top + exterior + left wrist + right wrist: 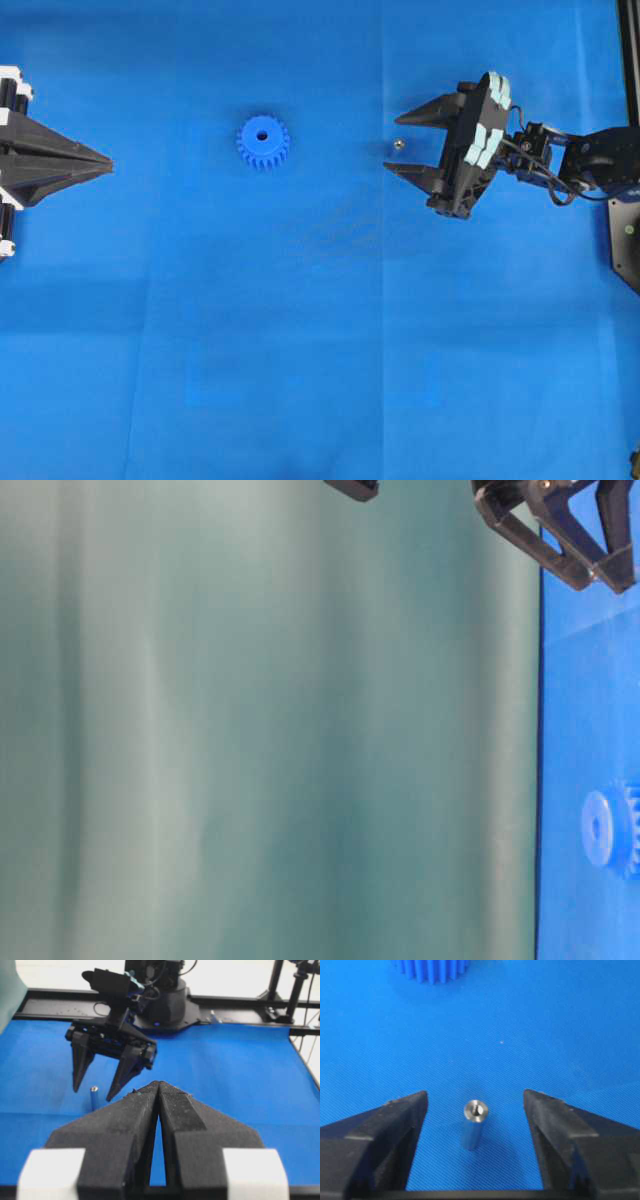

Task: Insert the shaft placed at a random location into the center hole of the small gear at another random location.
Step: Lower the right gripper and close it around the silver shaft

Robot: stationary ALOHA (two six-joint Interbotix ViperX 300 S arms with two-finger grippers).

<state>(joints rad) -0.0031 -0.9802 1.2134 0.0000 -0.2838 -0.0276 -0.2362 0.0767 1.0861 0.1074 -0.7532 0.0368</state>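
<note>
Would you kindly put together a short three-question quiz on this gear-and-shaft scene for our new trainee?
1. True or false: the shaft stands upright on the blue cloth.
2. Which hand has its fingers either side of the shaft: A) left hand B) right hand?
3. Fill in: the small gear lies flat with its center hole facing ____.

Key: 1 true; 2 B; 3 up.

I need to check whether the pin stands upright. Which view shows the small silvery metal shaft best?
The right wrist view: the small silvery metal shaft stands upright, large and sharp, between the open right gripper fingers. Overhead it is a speck; the left wrist view shows it small; the table-level view misses it.
</note>
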